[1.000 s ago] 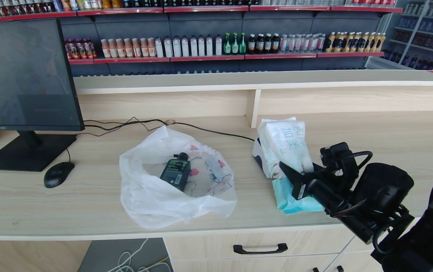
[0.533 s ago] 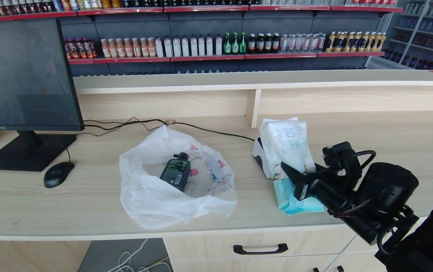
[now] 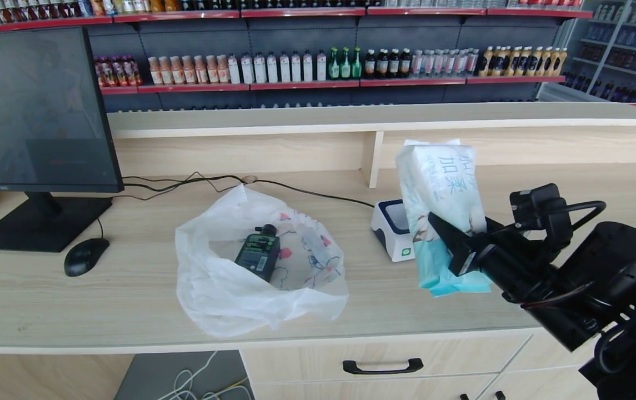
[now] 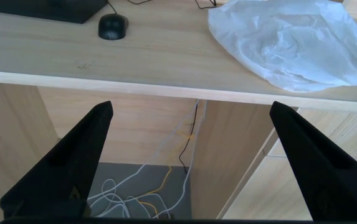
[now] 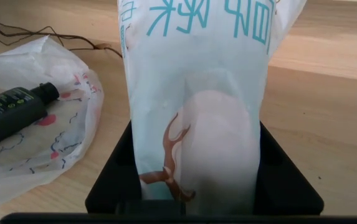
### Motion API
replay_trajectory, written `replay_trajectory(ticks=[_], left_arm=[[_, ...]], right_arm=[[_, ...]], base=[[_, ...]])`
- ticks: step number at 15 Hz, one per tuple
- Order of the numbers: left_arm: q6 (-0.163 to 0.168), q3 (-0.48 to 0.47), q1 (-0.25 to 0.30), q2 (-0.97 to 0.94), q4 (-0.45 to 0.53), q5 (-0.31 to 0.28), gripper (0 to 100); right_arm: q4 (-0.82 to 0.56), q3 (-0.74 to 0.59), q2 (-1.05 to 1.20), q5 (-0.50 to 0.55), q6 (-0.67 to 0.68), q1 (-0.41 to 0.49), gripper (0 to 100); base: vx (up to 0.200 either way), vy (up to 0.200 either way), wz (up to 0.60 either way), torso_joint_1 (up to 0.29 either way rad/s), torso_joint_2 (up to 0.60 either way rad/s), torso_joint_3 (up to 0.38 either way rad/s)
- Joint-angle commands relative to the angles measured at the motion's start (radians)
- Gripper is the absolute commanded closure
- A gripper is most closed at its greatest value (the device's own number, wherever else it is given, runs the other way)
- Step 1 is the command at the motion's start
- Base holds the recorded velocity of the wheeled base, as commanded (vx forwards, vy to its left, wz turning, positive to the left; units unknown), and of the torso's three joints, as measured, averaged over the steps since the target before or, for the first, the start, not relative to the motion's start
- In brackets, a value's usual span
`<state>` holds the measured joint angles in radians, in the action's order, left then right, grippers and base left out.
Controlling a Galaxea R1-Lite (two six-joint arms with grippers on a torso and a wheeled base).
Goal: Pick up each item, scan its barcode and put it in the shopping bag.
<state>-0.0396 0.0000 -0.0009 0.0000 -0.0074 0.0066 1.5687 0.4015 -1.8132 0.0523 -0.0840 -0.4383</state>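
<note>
head view: the white plastic shopping bag (image 3: 212, 300) lies open on the wooden counter (image 3: 129, 289) and holds one item, a dark bottle (image 3: 258, 254) with a black cap, lying on its side. its green label carries small white print too fine to read. the bag wall has small red and blue patterns.

well apart to its right, the right gripper (image 3: 451, 250) clamps a tall tissue pack (image 3: 442, 205) upright, tilted slightly, just beside the white barcode scanner (image 3: 392, 229). the pack is white above and teal at the bottom, with large teal characters and a cotton-branch picture.

in the right wrist view both black fingers (image 5: 113, 180) press the tissue pack's (image 5: 197, 124) sides.

the left gripper (image 4: 187, 162) hangs below the counter edge, fingers spread wide and holding nothing.
</note>
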Motion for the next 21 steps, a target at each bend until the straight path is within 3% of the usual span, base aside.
replay_trajectory(ticks=[1, 4, 13, 21], left_arm=[[0.0, 0.0, 0.001, 0.0, 0.0, 0.0, 0], [0.001, 0.0, -0.001, 0.0, 0.0, 0.0, 0], [0.001, 0.0, 0.001, 0.0, 0.0, 0.0, 0], [0.001, 0.0, -0.001, 0.0, 0.0, 0.0, 0]], right_arm=[[0.002, -0.003, 0.068, -0.002, -0.003, -0.002, 100], [0.002, -0.038, 0.11, -0.002, -0.002, -0.007, 100], [0.002, -0.033, 0.138, -0.005, 0.003, -0.016, 100], [0.002, -0.044, 0.095, 0.0, 0.007, -0.01, 100]], base=[[0.0, 0.0, 0.0, 0.0, 0.0, 0.0], [0.0, 0.0, 0.0, 0.0, 0.0, 0.0], [0.0, 0.0, 0.6, 0.003, 0.0, 0.002], [0.0, 0.0, 0.0, 0.0, 0.0, 0.0]])
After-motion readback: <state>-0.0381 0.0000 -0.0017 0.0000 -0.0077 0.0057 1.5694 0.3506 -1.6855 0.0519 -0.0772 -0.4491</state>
